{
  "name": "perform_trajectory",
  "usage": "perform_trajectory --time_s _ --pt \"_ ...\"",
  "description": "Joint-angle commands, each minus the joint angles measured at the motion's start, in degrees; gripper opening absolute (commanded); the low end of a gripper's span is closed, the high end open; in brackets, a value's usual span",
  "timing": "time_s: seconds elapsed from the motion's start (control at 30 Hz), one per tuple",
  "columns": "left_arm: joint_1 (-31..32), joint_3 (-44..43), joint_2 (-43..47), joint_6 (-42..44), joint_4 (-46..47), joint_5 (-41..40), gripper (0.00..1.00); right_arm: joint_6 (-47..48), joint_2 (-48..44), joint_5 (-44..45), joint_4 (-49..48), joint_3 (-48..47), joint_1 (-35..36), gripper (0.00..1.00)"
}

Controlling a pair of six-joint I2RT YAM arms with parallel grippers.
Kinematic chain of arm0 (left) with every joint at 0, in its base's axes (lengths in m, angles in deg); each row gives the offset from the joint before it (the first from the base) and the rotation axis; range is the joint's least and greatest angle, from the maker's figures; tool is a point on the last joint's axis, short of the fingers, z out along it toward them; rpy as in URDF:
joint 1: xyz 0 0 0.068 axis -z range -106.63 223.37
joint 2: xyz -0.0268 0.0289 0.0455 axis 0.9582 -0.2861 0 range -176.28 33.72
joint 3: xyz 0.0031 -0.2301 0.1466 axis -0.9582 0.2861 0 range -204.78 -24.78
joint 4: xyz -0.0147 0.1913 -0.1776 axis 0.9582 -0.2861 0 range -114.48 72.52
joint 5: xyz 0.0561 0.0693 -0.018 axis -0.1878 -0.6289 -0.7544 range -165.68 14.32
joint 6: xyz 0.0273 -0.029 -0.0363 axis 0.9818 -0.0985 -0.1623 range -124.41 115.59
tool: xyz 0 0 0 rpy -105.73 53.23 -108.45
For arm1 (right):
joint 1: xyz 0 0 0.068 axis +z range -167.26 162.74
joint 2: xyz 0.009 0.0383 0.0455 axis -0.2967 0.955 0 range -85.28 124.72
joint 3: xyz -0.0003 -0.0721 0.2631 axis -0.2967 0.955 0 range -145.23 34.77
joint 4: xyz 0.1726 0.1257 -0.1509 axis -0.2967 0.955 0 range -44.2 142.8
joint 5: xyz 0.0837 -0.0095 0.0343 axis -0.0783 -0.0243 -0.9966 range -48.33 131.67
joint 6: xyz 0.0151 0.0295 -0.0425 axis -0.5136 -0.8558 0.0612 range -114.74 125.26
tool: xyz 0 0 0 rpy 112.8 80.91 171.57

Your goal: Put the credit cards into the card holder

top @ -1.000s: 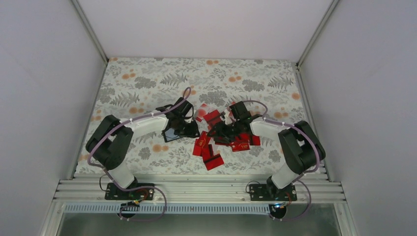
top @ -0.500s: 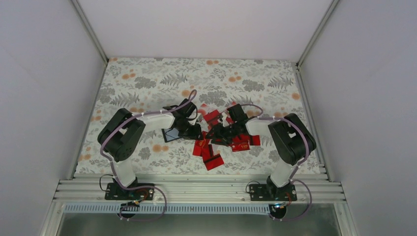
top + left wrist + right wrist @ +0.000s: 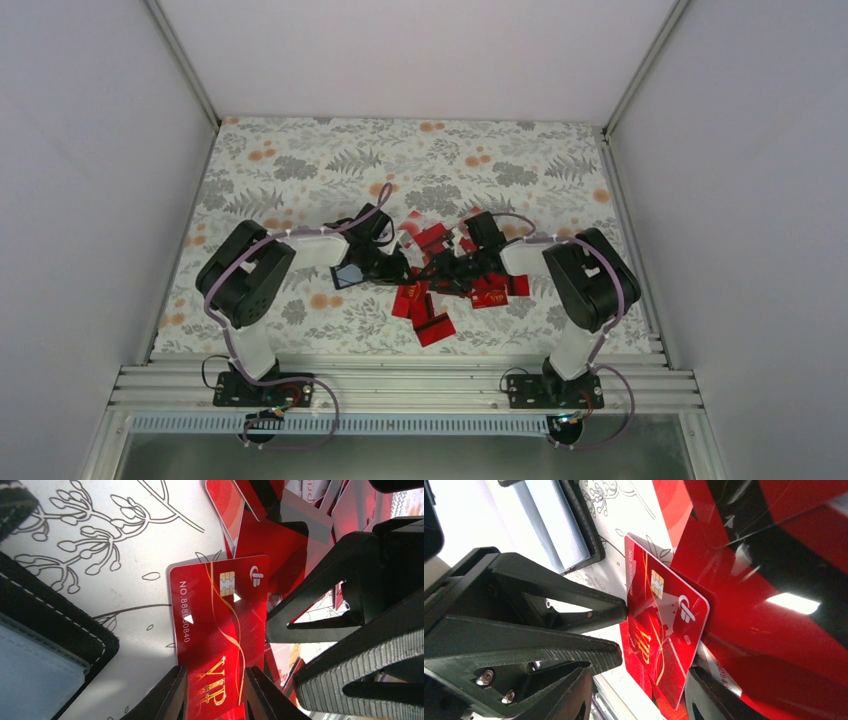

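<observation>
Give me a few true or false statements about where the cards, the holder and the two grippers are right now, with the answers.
1. The card holder lies open, with a grey-blue pocket showing. True.
2. The VIP card is tucked into the holder. False: it sits outside it, over the table, between the fingers of the left gripper.
3. The right gripper is far from that card. False: its fingers flank the same card.
4. The other credit cards lie in a loose, overlapping heap. True.
</observation>
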Motion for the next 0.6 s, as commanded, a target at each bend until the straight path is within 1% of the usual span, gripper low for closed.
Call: perform_trajectory --time_s 0.0,0.13,0.27,0.47,0.57 --pt "2.42 2.15 -0.96 -1.41 5.35 7.22 0.29 0.44 -1.62 -0.16 -5.50 0.54 0.29 0.48" --pt "2.46 2.42 -0.33 -1.86 5.79 7.50 0.29 1.42 -2.68 -0.99 -5.95 0.60 0.32 0.47" --pt "2.42 2.67 -0.16 -2.22 6.25 7.56 0.29 1.58 -2.57 -2.07 -6.78 0.85 0.31 0.43" --pt "2.47 3.37 -0.31 -2.68 7.16 7.30 0.28 3.07 -4.39 -3.88 -7.55 0.70 0.75 0.42" --pt "2.44 3.36 0.42 -3.05 6.61 6.20 0.28 5.56 -4.74 -2.23 -3.13 -0.40 0.78 0.40"
